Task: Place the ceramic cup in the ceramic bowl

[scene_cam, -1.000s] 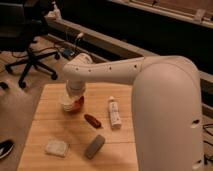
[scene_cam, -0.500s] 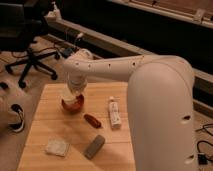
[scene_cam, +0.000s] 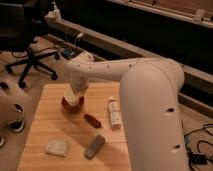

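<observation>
The red-orange ceramic bowl [scene_cam: 72,105] sits on the wooden table [scene_cam: 55,130] near its back edge. The white ceramic cup [scene_cam: 75,98] shows as a pale shape at the bowl's mouth, resting in or just over it. My gripper [scene_cam: 79,88] is directly above the cup and bowl, at the end of the white arm [scene_cam: 125,70] that reaches in from the right. The gripper hides the top of the cup.
A small dark-red oblong object [scene_cam: 92,120] and a long white tube [scene_cam: 114,111] lie right of the bowl. A grey block [scene_cam: 94,146] and a pale sponge-like piece [scene_cam: 56,147] lie near the front edge. An office chair [scene_cam: 30,55] stands beyond the table.
The gripper has come down slightly over the bowl. More of the bowl's red rim shows beneath the white cup than a second ago.
</observation>
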Motion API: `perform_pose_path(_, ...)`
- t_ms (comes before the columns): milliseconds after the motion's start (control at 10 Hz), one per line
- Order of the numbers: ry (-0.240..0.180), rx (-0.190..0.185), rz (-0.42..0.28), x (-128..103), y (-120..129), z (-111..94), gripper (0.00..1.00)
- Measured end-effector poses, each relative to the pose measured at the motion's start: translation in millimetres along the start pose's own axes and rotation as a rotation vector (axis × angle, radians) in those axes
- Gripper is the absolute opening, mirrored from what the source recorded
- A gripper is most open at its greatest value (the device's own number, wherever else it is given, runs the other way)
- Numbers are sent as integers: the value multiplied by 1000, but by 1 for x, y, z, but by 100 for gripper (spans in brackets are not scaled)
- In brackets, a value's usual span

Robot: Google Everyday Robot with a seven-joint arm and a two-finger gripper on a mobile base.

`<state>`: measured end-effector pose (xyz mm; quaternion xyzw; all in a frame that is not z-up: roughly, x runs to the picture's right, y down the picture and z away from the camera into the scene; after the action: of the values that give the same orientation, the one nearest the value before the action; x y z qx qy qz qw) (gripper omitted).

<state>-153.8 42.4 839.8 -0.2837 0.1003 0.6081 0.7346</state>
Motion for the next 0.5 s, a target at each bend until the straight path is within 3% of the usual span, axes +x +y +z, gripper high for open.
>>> perform_pose_path(200,15,11,-34,0,12,18,50)
perform_pose_path(500,3,33,-30,-6,17,17,77)
